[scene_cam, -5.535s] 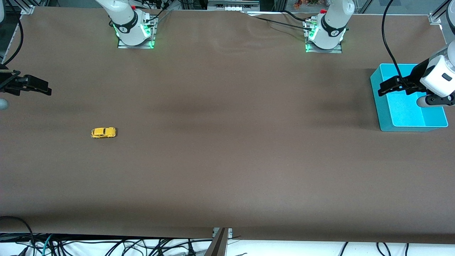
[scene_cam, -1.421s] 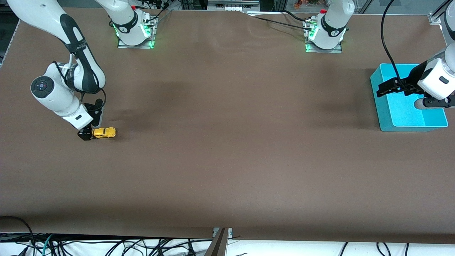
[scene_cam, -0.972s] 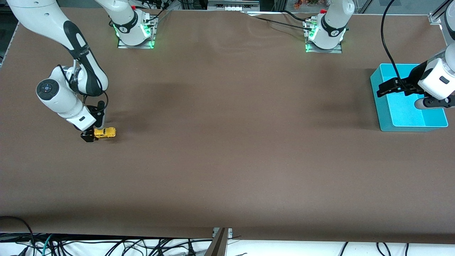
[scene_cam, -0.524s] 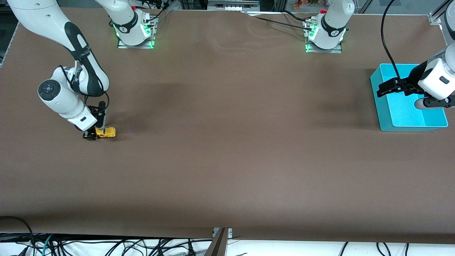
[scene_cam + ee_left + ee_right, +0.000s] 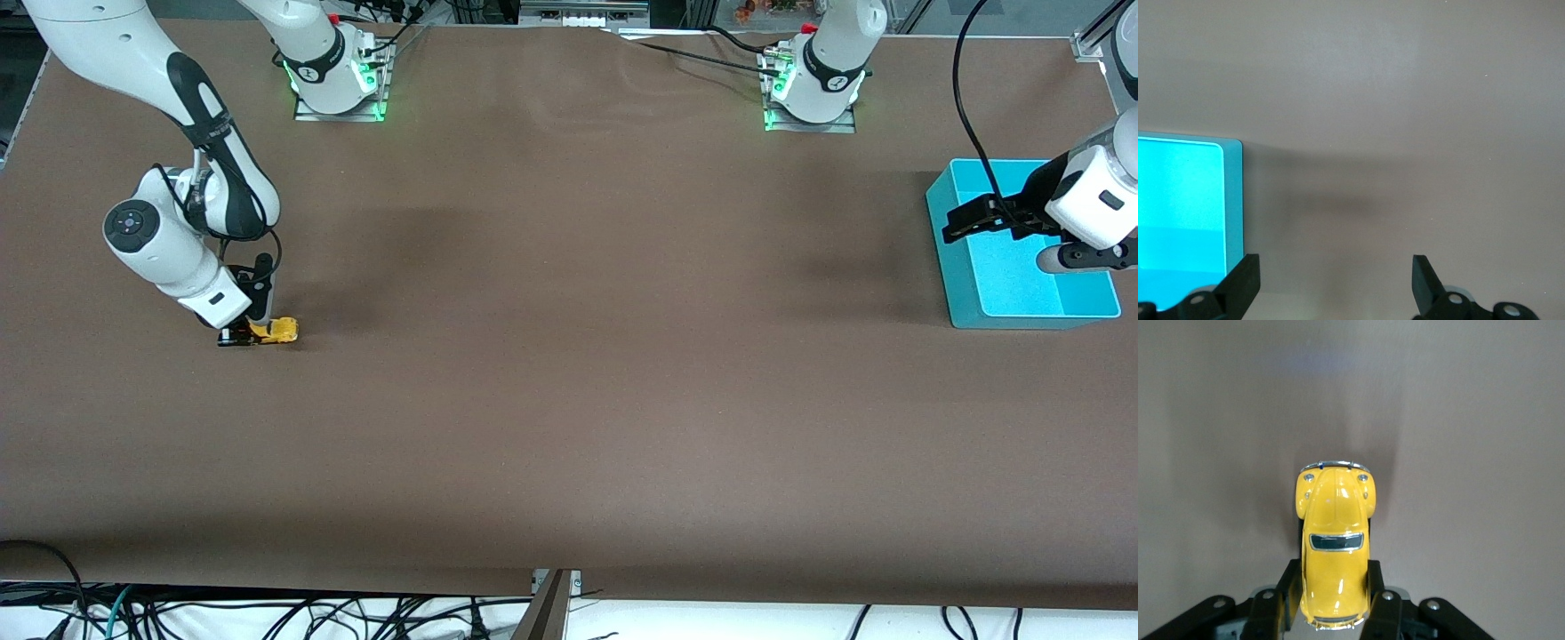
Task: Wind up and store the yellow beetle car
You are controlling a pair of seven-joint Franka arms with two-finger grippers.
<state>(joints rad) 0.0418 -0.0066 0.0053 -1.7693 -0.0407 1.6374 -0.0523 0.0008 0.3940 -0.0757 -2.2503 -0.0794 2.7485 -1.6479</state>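
Observation:
The yellow beetle car (image 5: 277, 332) sits on the brown table toward the right arm's end. My right gripper (image 5: 249, 335) is down at the table and shut on the car's rear half. In the right wrist view the yellow beetle car (image 5: 1333, 547) fills the gap between the two black fingers (image 5: 1286, 592), which press on both its sides; its nose sticks out past the fingertips. My left gripper (image 5: 960, 225) waits open in the air over the teal bin (image 5: 965, 276), its fingertips (image 5: 1245, 283) wide apart with nothing between them.
The teal bin (image 5: 1178, 200) stands at the left arm's end of the table. The two arm bases (image 5: 338, 84) (image 5: 811, 93) stand along the table's edge farthest from the front camera. Cables hang below the near edge.
My right gripper has shut on the car's rear and shifted slightly toward the table's middle, the car moving with it. The left arm has not moved.

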